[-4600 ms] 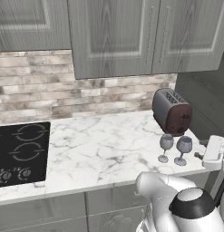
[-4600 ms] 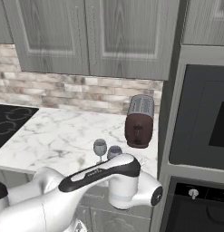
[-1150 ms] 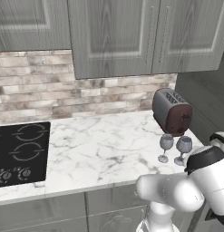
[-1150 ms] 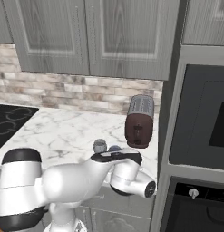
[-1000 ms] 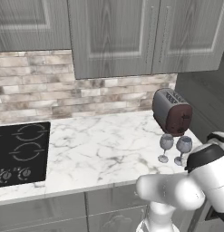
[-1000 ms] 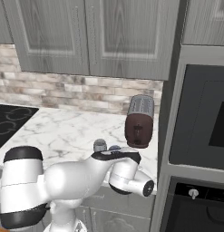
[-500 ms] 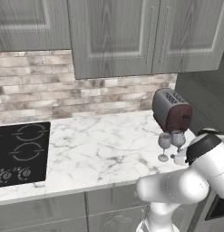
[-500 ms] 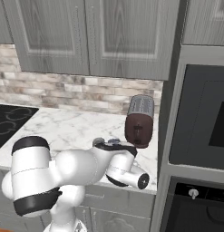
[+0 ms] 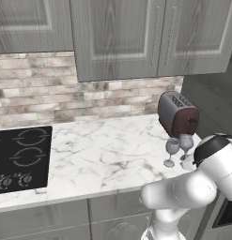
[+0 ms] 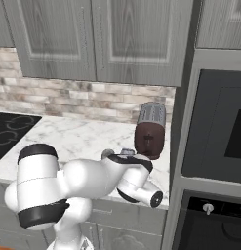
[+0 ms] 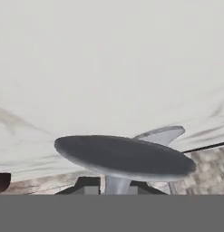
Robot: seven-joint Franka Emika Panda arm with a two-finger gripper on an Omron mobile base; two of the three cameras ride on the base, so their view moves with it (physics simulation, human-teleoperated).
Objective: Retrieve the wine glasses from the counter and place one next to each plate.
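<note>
Here, step in hand: the moving of the first of the two wine glasses [image 9: 179, 149] is judged to be under way; the right-hand one has been lifted, and no plates are seen.
Glasses: both are seen at centre right of the left base view, the left-hand one standing on the counter [image 9: 103, 154], the right-hand one held up beside it, just in front of the toaster [image 9: 177, 112].
Arm: its white body is seen at the lower right of the left base view, its wrist close beside the right-hand glass, partly hiding that glass's foot.
Hand view: a round glass foot [image 11: 124, 155] is seen very close at lower centre, the picture rolled so that the marble lies above it; a second foot [image 11: 161, 134] is seen just behind.
Jaws: how far they stand apart cannot be told, but the right-hand glass is held.
Next move: the held glass would need to be carried away, the neighbouring glass being near enough to be knocked.
Writing: no brand, label or lettering can be read.
</note>
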